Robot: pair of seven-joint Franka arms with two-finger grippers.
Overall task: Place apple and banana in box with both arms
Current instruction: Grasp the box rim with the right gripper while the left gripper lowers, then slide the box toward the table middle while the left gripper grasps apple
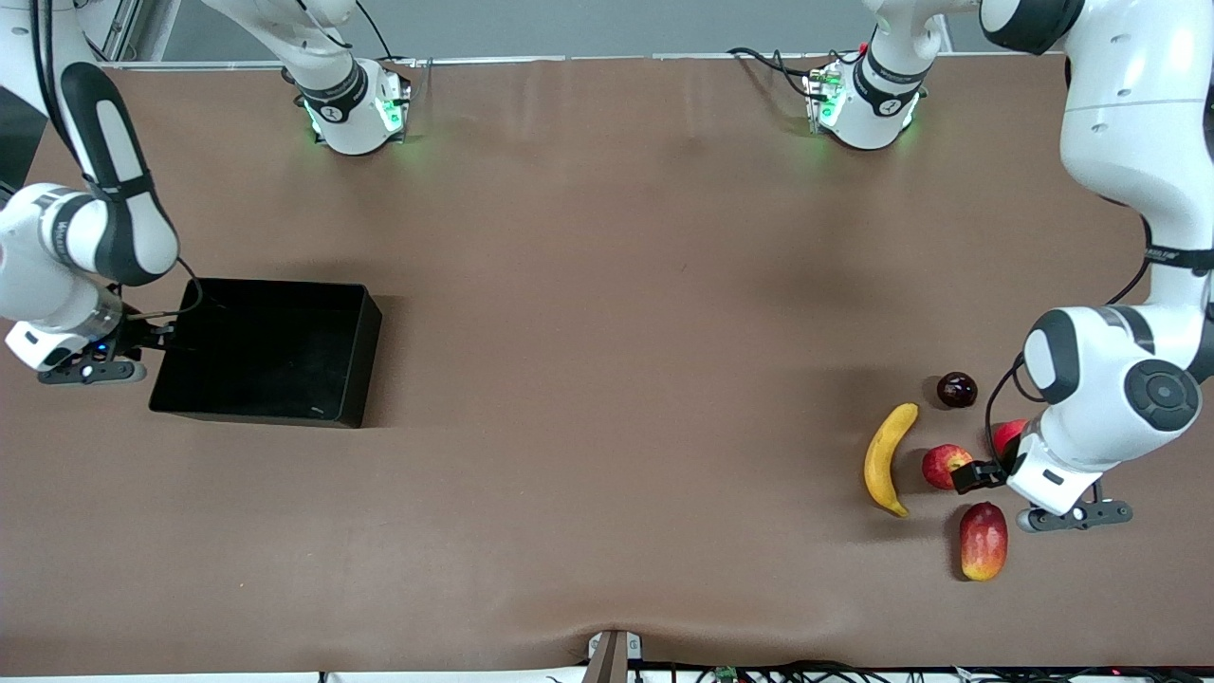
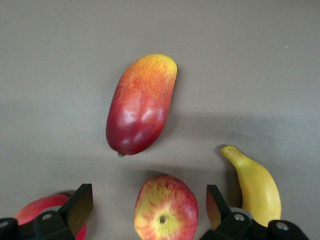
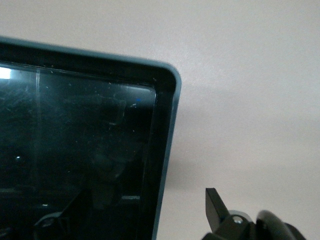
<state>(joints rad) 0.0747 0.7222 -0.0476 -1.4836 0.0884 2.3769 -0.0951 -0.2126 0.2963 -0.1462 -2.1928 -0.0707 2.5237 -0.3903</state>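
Note:
The apple [image 2: 166,207], red with yellow streaks, lies on the table below the fingers of my open left gripper [image 2: 149,210]; neither finger touches it. In the front view the left gripper [image 1: 969,471] is still above the apple [image 1: 942,465]. The yellow banana [image 1: 890,458] [image 2: 255,187] lies next to the apple, on the side toward the right arm's end. The black box [image 1: 370,346] stands at the right arm's end of the table. My right gripper [image 1: 171,334] [image 3: 150,212] is open astride the box wall [image 3: 167,125], one finger [image 3: 215,207] outside and the other dim inside.
A red-yellow mango [image 1: 984,541] [image 2: 141,105] lies nearer the front camera than the apple. A pinkish-red round fruit [image 1: 1007,434] [image 2: 42,210] sits by the left gripper, partly hidden by the arm. A dark plum [image 1: 957,389] lies farther back. The brown table [image 1: 607,379] spreads between fruits and box.

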